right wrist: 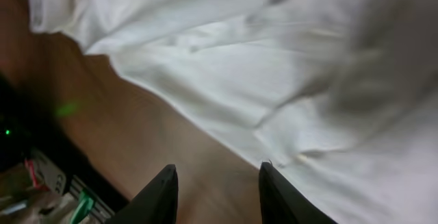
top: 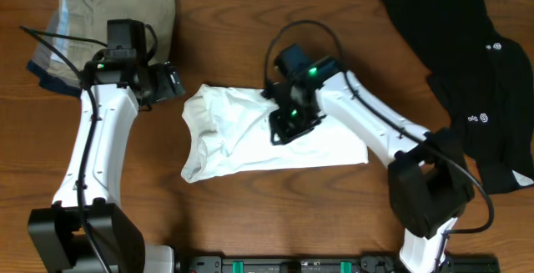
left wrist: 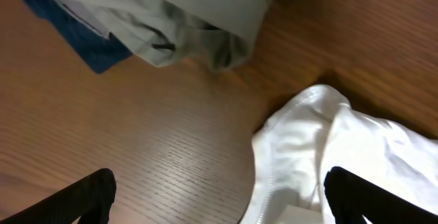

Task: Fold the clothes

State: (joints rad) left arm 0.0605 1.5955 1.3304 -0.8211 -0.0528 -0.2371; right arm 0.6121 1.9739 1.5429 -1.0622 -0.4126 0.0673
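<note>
1. The left gripper (top: 173, 83) hangs wide open and empty, between the folded pile (top: 100, 14) in the table's (top: 250, 223) far-left corner and the T-shirt (top: 250, 144).
2. The T-shirt lies rumpled mid-table.
3. The right gripper (right wrist: 215, 176) hovers over it, partly open and empty. It should pinch one hem layer cleanly.

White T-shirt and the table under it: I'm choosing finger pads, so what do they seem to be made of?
White T-shirt: soft matte knit, probably cotton; it lies in loose creases, with a stitched hem showing in the left wrist view. Table: brown wood grain with a low sheen; whether solid wood or laminate, I cannot tell.
</note>
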